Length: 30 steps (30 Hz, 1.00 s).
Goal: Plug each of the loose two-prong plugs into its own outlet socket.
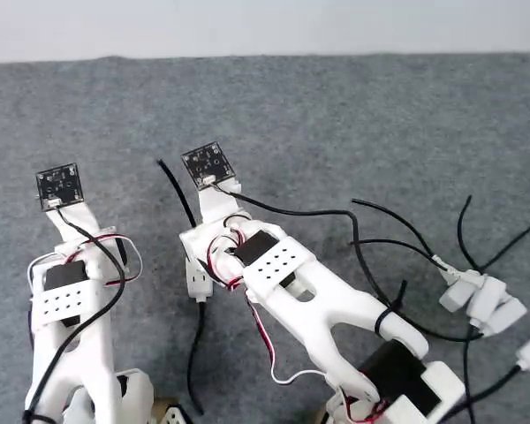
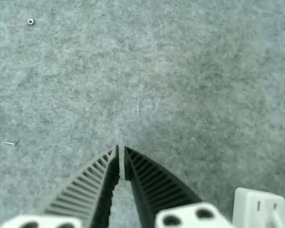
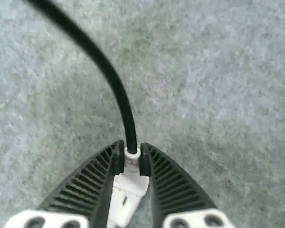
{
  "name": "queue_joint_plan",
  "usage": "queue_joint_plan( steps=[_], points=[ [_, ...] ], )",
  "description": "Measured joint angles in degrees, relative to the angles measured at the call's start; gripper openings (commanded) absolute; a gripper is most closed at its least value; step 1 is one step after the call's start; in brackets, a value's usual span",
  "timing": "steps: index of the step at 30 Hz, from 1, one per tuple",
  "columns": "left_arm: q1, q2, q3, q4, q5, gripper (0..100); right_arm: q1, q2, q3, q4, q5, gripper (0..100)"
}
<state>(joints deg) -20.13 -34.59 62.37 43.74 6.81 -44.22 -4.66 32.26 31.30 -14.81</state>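
Plug (image 3: 126,190) pinched in right claw (image 3: 131,148) | left claw (image 2: 122,152) closed | carpet (image 2: 180,71) ahead

TWIN ARMS IN WHITE: The left arm (image 1: 84,362), at the lower left of the frame, and the right arm (image 1: 327,305), at centre, are built of white plastic, each topped by a small black square circuit board (image 1: 59,184) and fitted with a white plate (image 1: 274,259) dotted with round holes. Red and white wires (image 1: 263,331) loop over the right arm, and a black cable (image 1: 95,237) trails down the left. The left tool (image 2: 121,151) and the right tool (image 3: 130,148) have black, ribbed, wedge-shaped fingers on white mounts with round screw holes.
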Motion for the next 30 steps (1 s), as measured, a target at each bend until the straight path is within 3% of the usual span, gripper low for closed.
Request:
queue_joint_plan(
  steps=[30],
  points=[
    [0.0,0.0,0.0,0.0,0.0,1,0.0,3.96,-1.85,-4.13,1.85,0.8]
  ],
)
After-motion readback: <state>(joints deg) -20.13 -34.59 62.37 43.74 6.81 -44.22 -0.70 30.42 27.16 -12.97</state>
